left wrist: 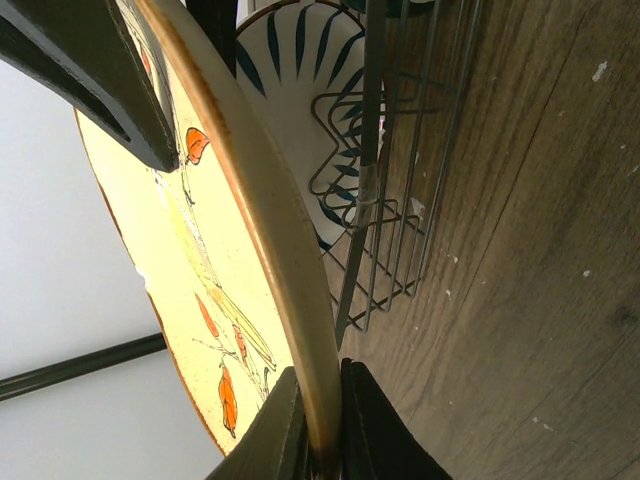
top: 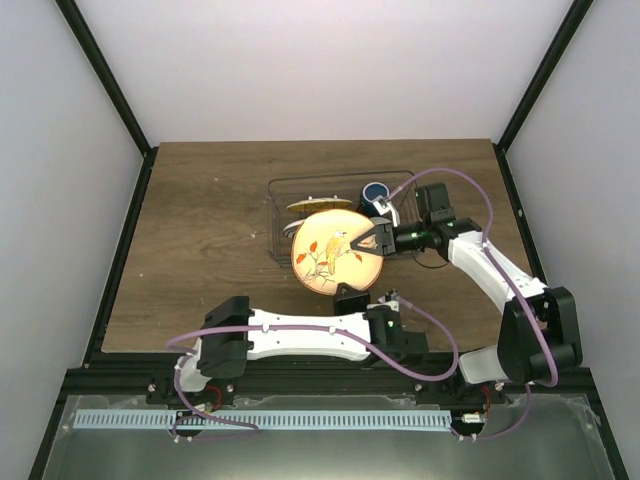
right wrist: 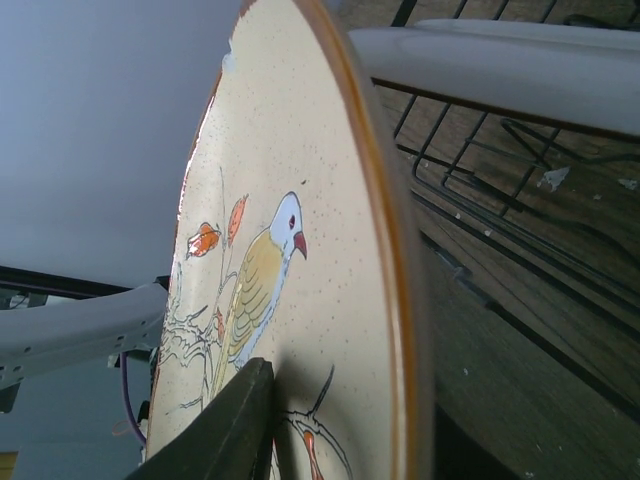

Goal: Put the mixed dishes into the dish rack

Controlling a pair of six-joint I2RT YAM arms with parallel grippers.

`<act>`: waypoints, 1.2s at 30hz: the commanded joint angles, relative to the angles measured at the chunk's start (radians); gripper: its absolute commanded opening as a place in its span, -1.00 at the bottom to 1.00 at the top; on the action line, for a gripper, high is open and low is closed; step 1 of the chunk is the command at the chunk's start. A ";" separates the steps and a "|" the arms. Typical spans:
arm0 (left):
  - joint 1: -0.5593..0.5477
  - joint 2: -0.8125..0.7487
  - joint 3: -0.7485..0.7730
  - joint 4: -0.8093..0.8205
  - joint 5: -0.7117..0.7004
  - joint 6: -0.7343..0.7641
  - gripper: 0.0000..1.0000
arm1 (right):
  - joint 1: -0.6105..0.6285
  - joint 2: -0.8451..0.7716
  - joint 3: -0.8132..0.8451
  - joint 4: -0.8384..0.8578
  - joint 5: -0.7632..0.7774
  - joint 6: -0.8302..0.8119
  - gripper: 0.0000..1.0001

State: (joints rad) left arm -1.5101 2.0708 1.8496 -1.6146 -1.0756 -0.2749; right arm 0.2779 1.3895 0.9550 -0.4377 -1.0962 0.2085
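- Glazed ceramic, tan with a painted bird and orange leaves: the tan plate is rigid and smooth. We judge it fairly heavy for its size and breakable. We treat the glaze as slippery under hard pads and the rim as liable to chip against wire.
- Position: the tan plate is held between both grippers, tilted with the painted face upward. It sits right of the middle of the desk, about midway between the near and far edges, in the air over the near side of the rack. Its lower rim is not yet between the wires.
- Left gripper: the jaws are closed down to the thickness of the rim, one on each face. They clamp the part of the plate nearest the desk's near edge.
- Right gripper: the jaws are pinched on the rim at the side facing the desk's right edge. One jaw lies on the painted face, and the one behind is mostly hidden.
- Where to hold: we recommend the rim only, with the pads seated past the raised lip onto the flatter wall. In our judgement, two holds set apart around the rim resist swinging better than one.
- In the rack: an orange-yellow plate and a striped plate stand among the wires. A blue cup sits toward its far right corner.
- Markings: we find no brand, label or readable writing in any view.
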 commanded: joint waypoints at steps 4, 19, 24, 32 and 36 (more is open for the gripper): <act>0.002 -0.005 0.057 0.007 -0.100 -0.016 -1.00 | 0.017 -0.042 0.033 0.071 0.000 -0.062 -0.81; -0.005 -0.039 0.047 0.007 0.015 -0.082 0.13 | 0.018 -0.092 0.065 0.220 0.051 0.041 -0.99; -0.006 -0.057 0.038 0.007 0.042 -0.100 0.15 | 0.018 -0.086 0.079 0.242 0.063 0.052 -0.99; -0.006 -0.070 0.021 0.015 0.080 -0.116 0.17 | 0.018 -0.073 0.074 0.260 0.087 0.056 -0.99; -0.007 -0.096 0.024 0.062 0.142 -0.090 0.18 | 0.017 -0.074 0.081 0.253 0.107 0.036 -0.99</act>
State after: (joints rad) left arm -1.5093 2.0315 1.8721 -1.5883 -0.9932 -0.3710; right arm 0.2970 1.3338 0.9604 -0.2550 -0.9592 0.2512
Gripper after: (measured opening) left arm 0.587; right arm 0.157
